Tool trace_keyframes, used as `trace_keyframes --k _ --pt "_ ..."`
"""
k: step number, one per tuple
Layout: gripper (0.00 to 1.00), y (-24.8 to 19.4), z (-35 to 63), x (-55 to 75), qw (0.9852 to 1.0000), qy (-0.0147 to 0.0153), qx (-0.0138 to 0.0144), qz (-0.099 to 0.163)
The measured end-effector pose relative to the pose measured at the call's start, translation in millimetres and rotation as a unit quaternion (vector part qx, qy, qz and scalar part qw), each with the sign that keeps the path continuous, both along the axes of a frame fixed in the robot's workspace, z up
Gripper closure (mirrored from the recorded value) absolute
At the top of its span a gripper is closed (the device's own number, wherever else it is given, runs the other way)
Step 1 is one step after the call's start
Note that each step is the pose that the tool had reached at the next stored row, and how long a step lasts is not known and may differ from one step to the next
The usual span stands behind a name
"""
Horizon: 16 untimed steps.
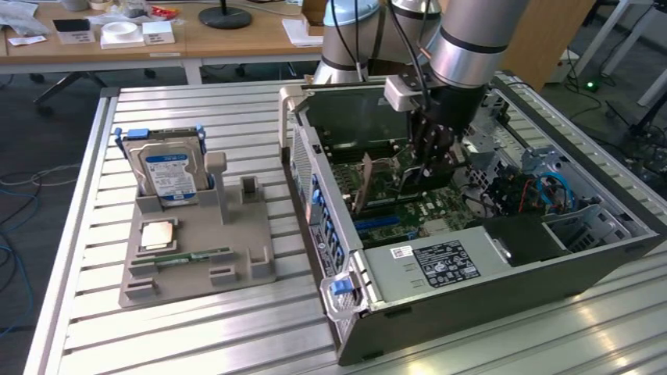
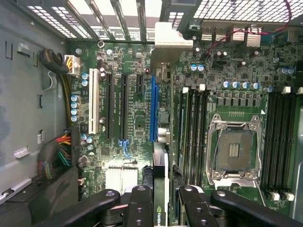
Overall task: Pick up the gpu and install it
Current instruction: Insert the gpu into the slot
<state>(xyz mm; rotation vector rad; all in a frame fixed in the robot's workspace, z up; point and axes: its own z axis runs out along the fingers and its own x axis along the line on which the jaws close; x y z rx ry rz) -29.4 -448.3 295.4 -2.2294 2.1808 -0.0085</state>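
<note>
The gpu (image 2: 160, 172) shows edge-on in the wrist view, a thin dark card with a green logo, clamped between the black fingers (image 2: 140, 205) of my gripper (image 2: 164, 196). It hangs above the motherboard, roughly in line with the long blue slot (image 2: 153, 109); whether it touches is unclear. In the exterior view my gripper (image 1: 426, 173) reaches down into the open computer case (image 1: 323, 211), and the gpu's brownish board (image 1: 367, 186) stands upright toward the case's rear wall.
Inside the case are an empty CPU socket (image 2: 234, 149), black RAM slots (image 2: 194, 127), a white slot (image 2: 94, 101), cable bundles (image 2: 59, 151) and a power supply (image 1: 438, 262). On the exterior view's left, a grey holder (image 1: 198, 250) carries a hard drive (image 1: 167, 172), a CPU (image 1: 158, 234) and a RAM stick (image 1: 193, 256).
</note>
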Motion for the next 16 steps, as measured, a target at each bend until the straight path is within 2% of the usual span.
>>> trace_keyframes --k 16 --pt "0.74 -0.4 -4.2 0.0 1.0000 0.0000 0.0001 0.000"
